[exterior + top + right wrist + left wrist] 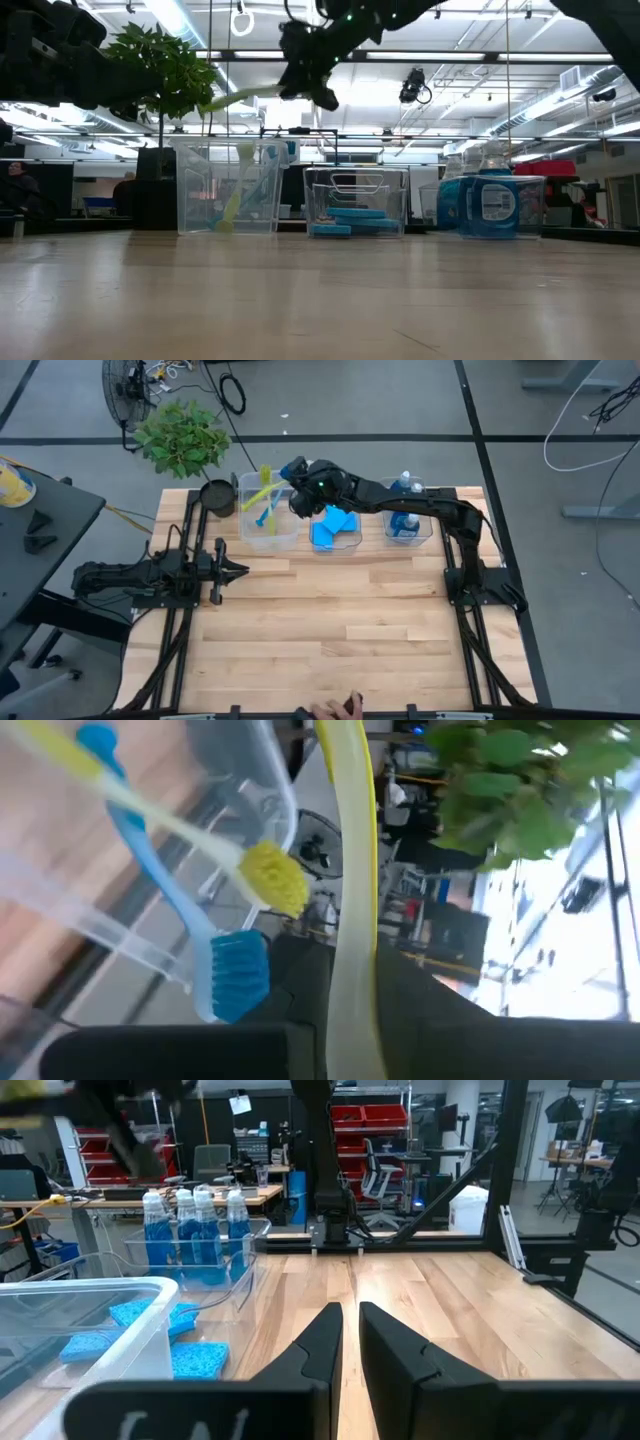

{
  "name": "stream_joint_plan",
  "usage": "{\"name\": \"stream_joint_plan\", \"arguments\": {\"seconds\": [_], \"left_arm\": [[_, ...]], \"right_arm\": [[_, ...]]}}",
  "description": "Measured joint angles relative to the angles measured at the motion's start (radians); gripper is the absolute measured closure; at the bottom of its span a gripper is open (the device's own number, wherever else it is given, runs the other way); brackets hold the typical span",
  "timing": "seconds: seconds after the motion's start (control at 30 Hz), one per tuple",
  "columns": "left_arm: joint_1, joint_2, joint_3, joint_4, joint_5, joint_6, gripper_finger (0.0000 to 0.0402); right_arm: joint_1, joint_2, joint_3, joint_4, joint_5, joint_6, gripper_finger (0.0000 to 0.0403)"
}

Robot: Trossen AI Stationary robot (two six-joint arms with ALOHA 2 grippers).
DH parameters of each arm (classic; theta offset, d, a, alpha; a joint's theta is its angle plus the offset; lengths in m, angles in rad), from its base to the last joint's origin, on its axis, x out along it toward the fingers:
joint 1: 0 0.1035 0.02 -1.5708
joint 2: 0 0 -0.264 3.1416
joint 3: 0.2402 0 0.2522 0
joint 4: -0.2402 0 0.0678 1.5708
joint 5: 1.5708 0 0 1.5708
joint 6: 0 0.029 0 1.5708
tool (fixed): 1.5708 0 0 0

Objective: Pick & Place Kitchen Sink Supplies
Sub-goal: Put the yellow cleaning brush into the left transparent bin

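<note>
My right gripper (298, 488) reaches over the left clear bin (270, 518) and is shut on a yellow-green brush (245, 97), high above the bin's rim. In that bin stand a blue brush (235, 975) and another yellow-green brush (273, 880), leaning on its wall. Flat blue sponges (335, 528) lie in the middle bin. Blue bottles (404, 520) stand in the right bin. My left gripper (236, 570) waits shut at the table's left side, touching nothing. My right gripper pinches the yellow-green brush's long handle (352, 970) between its two fingers. The handle runs out forward past the fingertips. In the low view it sticks out nearly level from the gripper (310, 75), lifted clear above the left bin. Its head does not show.
A leafy potted plant (183, 435) with a dark pot (217, 497) stands at the far left corner, beside the left bin. The three bins line the far edge. Bare wooden table (340, 630) lies in front of them. A person's hand (338, 708) shows at the near edge.
</note>
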Motion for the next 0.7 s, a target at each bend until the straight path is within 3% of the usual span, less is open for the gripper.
{"name": "stream_joint_plan", "arguments": {"seconds": [0.43, 0.7], "left_arm": [[0.000, 0.000, 0.000, 0.000, 0.000, 0.000, 0.0358], [0.000, 0.000, 0.000, 0.000, 0.000, 0.000, 0.0358]], "right_arm": [[-0.082, 0.076, 0.000, 0.038, -0.097, -0.254, 0.0346], [-0.092, 0.100, 0.000, 0.030, -0.199, -0.295, 0.0346]]}}
